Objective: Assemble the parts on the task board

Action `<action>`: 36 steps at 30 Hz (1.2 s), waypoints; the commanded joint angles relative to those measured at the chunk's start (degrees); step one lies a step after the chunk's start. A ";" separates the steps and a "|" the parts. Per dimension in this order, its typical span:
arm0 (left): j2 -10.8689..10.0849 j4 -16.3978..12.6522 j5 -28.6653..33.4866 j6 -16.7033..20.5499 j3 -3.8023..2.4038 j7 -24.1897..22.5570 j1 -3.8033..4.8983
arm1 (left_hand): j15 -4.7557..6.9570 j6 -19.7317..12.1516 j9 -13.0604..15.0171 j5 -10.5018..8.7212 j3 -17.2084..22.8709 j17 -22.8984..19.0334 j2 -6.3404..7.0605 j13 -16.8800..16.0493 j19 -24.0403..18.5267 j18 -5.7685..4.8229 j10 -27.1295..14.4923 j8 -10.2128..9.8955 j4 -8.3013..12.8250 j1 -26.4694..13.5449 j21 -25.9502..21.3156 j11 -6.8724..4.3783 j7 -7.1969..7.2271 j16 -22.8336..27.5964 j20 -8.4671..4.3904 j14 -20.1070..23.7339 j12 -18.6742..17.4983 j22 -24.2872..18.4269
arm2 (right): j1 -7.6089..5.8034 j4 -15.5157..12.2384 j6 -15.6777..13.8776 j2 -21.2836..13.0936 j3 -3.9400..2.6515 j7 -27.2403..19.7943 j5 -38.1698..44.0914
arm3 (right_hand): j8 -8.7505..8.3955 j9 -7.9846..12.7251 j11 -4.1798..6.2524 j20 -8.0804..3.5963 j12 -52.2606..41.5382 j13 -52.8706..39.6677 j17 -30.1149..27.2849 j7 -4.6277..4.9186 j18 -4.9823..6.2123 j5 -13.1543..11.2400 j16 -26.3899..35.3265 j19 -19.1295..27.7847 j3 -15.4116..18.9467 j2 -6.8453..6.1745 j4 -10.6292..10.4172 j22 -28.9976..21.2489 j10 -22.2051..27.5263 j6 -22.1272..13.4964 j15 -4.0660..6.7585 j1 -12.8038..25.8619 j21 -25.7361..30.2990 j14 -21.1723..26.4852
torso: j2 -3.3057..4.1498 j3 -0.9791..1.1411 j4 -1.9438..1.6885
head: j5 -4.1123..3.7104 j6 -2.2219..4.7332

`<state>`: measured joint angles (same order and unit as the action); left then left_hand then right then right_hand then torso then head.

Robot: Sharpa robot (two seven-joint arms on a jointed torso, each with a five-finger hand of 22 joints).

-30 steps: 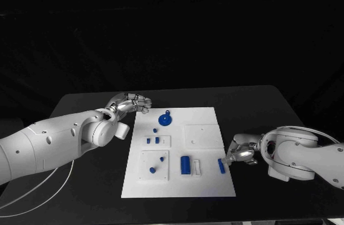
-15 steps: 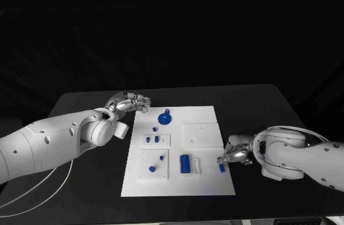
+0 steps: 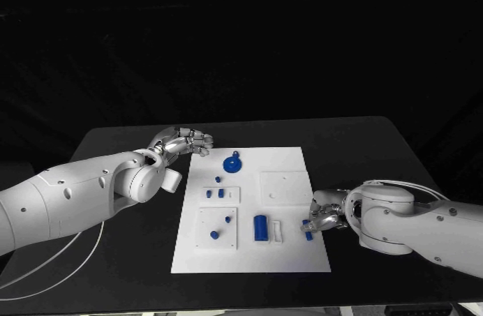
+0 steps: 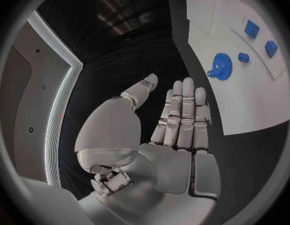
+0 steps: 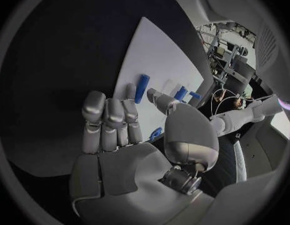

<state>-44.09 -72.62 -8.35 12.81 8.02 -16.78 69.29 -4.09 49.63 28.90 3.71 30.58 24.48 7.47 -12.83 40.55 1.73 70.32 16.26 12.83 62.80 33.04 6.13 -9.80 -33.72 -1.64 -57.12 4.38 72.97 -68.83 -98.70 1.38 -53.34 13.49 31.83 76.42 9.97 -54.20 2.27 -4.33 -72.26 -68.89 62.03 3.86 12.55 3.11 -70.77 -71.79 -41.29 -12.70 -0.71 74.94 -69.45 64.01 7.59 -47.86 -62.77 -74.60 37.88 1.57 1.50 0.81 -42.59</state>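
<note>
The white task board (image 3: 287, 250) lies mid-table. On it are a blue gear (image 3: 232, 165), small blue pieces (image 3: 214, 194), two blue pegs (image 3: 213, 235), a blue cylinder (image 3: 261, 228) and a short blue bar (image 3: 308, 229) near its right edge. My right hand (image 3: 324, 215) sits at that edge, fingers apart, with its fingertips (image 5: 130, 91) and thumb either side of the bar (image 5: 141, 88); I cannot tell if they touch it. My left hand (image 3: 181, 143) hovers off the board's far left corner, fingers (image 4: 182, 110) straight, holding nothing, with the gear (image 4: 219, 66) beyond them.
The black table (image 3: 362, 148) reaches well beyond the board on all sides. My bulky right forearm (image 3: 403, 222) lies over the table right of the board. A thin white cable (image 3: 70, 260) trails under my left arm.
My right arm has slid left toward the board, bringing its hand closer around the blue bar. The left hand has stayed put.
</note>
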 commanded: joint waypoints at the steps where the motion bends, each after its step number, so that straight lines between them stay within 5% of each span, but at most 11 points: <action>1: -0.07 -0.13 -0.18 -0.81 -0.04 -0.83 0.03 | -0.13 -0.29 -0.08 -0.18 0.14 0.07 -0.09 0.01 0.37 0.39 -0.08 0.09 -0.35 -0.66 -0.28 -0.02 0.13 0.38 0.17 -0.35 -0.15 0.08 | 1.35 0.30 1.75 0.99 0.56 0.94 6.48 | -0.27 10.38 -0.16 -0.43 0.39 -0.11 0.09 0.31 2.45 -0.30 -0.22 0.03 -0.15 -0.79 1.09 0.07 0.30 -0.31 0.36 -0.96 -0.36 -0.26 | 0.01 0.06 0.07 | 0.12 -0.25; 12: -0.03 -0.13 -0.18 -1.13 -0.04 -0.67 0.02 | -0.12 -0.31 -0.09 -0.18 0.14 0.13 -0.14 0.01 0.37 0.39 -0.08 0.08 -0.36 -0.67 -0.30 -0.03 0.13 0.42 0.16 -0.36 -0.15 0.11 | 3.59 0.50 1.50 3.20 0.60 1.39 14.37 | -0.11 10.39 -0.20 -0.20 0.85 -0.02 0.05 0.35 2.45 -0.30 -0.08 0.12 1.04 -2.14 4.08 0.00 0.56 -0.41 0.28 -2.87 -0.41 -0.27 | -0.01 0.00 0.05 | 0.32 -0.56; 26: -0.25 -0.29 -0.18 -1.27 -0.04 -0.57 0.02 | -0.12 -0.33 -0.10 -0.18 0.13 0.21 -0.20 0.01 0.38 0.39 -0.08 0.08 -0.38 -0.68 -0.32 -0.03 0.12 0.45 0.15 -0.38 -0.15 0.14 | 3.86 0.16 0.63 3.77 0.64 1.82 19.51 | -0.41 10.91 -0.57 0.26 2.87 1.39 -0.16 0.73 2.45 -0.26 0.43 0.61 -0.46 -3.68 9.51 -0.27 2.46 -1.16 -0.11 -8.64 -0.04 -0.18 | -0.05 -0.08 0.02 | 0.37 -0.78; 29: -0.31 -0.27 -0.18 -1.28 -0.04 -0.54 0.02 | -0.11 -0.34 -0.10 -0.18 0.13 0.22 -0.22 0.01 0.38 0.39 -0.07 0.07 -0.38 -0.67 -0.33 -0.03 0.12 0.46 0.15 -0.39 -0.15 0.15 | 3.86 0.35 -0.30 3.67 0.63 1.79 17.54 | -0.52 11.26 -0.71 0.51 3.35 1.72 -0.23 0.89 2.44 0.54 0.60 0.71 -2.71 -1.99 10.84 -0.34 2.73 -1.23 -0.28 -10.90 0.07 -0.22 | -0.05 -0.06 0.02 | 0.38 -0.76; 33: -0.36 -0.29 -0.18 -1.36 -0.04 -0.47 0.02 | -0.11 -0.36 -0.10 -0.17 0.14 0.25 -0.25 0.01 0.38 0.39 -0.06 0.07 -0.39 -0.66 -0.33 -0.03 0.12 0.47 0.15 -0.41 -0.15 0.16 | 3.86 0.77 -1.02 3.37 0.63 1.44 12.25 | -0.89 12.19 -1.03 1.20 3.68 1.85 -0.21 1.20 2.44 8.04 0.71 0.84 -5.63 2.25 12.23 -0.26 2.72 -1.52 -0.63 -10.78 -0.02 -0.27 | -0.05 -0.01 0.03 | 0.52 -0.87; 36: -0.42 -0.27 -0.18 -1.32 -0.04 -0.45 0.02 | -0.10 -0.37 -0.11 -0.17 0.14 0.27 -0.26 0.01 0.39 0.39 -0.06 0.06 -0.38 -0.66 -0.34 -0.04 0.11 0.48 0.14 -0.42 -0.15 0.17 | 3.86 1.23 -1.63 3.31 0.62 1.04 7.84 | -0.87 12.64 -1.09 1.51 3.80 1.90 -0.20 1.25 2.45 9.94 0.75 0.83 -6.67 3.47 12.11 -0.24 2.65 -1.31 -0.68 -9.33 -0.09 -0.31 | -0.02 0.01 -0.04 | 0.54 -0.86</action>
<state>-44.52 -72.76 -8.35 12.35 8.02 -16.71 69.28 -4.10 49.62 28.85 3.71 30.74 24.67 7.28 -12.83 40.55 1.73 70.32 16.26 12.68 62.61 33.04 6.14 -9.80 -33.50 -1.64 -57.12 4.38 73.06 -66.12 -98.79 -2.73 -49.78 13.08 31.91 90.40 9.25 -63.11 1.52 -3.17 -68.65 -67.08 61.85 4.52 11.95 12.63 -70.23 -71.03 -46.97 -12.84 10.87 74.65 -66.82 63.28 7.20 -54.67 -63.00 -74.75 37.83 1.52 1.50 1.32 -43.45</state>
